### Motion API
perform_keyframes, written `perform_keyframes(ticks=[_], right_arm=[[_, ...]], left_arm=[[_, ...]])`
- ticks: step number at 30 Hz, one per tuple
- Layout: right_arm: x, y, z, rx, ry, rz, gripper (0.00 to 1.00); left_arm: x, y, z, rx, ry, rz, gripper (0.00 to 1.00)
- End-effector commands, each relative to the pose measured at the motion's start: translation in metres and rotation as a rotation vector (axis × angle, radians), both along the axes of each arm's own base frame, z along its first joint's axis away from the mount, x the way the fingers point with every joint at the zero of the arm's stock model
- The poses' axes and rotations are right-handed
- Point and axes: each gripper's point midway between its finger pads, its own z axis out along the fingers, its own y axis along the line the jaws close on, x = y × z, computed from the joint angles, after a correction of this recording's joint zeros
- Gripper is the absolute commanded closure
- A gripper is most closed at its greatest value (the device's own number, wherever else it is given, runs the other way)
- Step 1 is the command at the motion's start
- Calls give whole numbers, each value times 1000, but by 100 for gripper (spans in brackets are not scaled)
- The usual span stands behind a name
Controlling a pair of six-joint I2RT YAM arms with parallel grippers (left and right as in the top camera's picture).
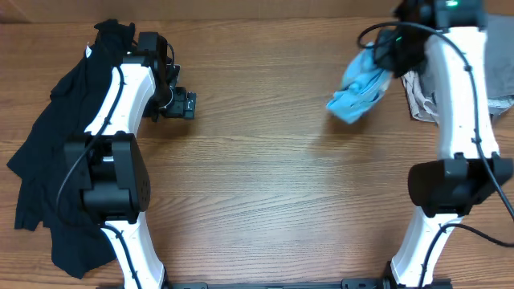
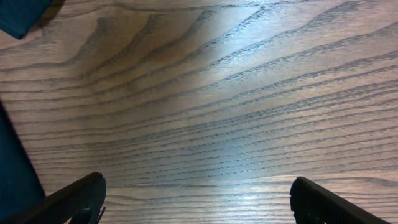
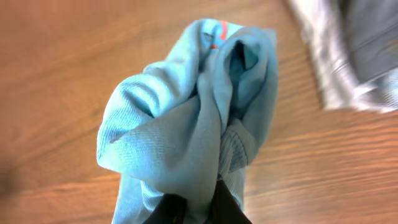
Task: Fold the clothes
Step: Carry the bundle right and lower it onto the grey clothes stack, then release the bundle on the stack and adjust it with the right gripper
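Wood-grain desk point(image 1: 265, 185), right fingers point(image 3: 227, 210) pinched on bunched light blue fabric T-shirt point(image 1: 360, 90), left fingers point(image 2: 71, 198) spread wide, empty

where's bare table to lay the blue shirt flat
The wide bare wood in the middle, from the black clothes on the left edge across to the light blue T-shirt. Crowded: that pile, and grey garments far right.

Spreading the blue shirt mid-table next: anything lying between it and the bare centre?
Nothing visible. The light blue T-shirt hangs bunched from the right gripper beside bare table; the left gripper and black clothes sit far left, a grey garment to the right.
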Motion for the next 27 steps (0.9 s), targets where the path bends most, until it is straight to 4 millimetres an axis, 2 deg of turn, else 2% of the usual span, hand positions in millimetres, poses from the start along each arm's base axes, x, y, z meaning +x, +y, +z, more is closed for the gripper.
perform_keyframes(ticks=[1,6,11,16,20,21,24,27], right_arm=[[1,-35,50,-21,-143,-43,96],[3,-88,77,-43,-236,-157,96],[0,-139,84,-68,-279,-267,96],[0,-182,93,-81,-342,-373,96],[-2,-209,100,-54,-389,-506,96],[-4,-223,103,-26,-412,-594,96],[-8,-237,106,39,-438,-703,96],[-8,-243,109,106,-460,-752,96]], left_arm=[[3,-5,13,-17,-33,4,3],[3,-5,13,-17,-32,4,3],[3,-5,13,-17,-32,4,3],[3,-5,13,-17,-35,4,3],[3,-6,13,-17,-34,4,3],[3,-6,13,-18,-34,5,3],[3,-6,13,-18,-34,5,3],[3,-6,13,-18,-35,5,4]])
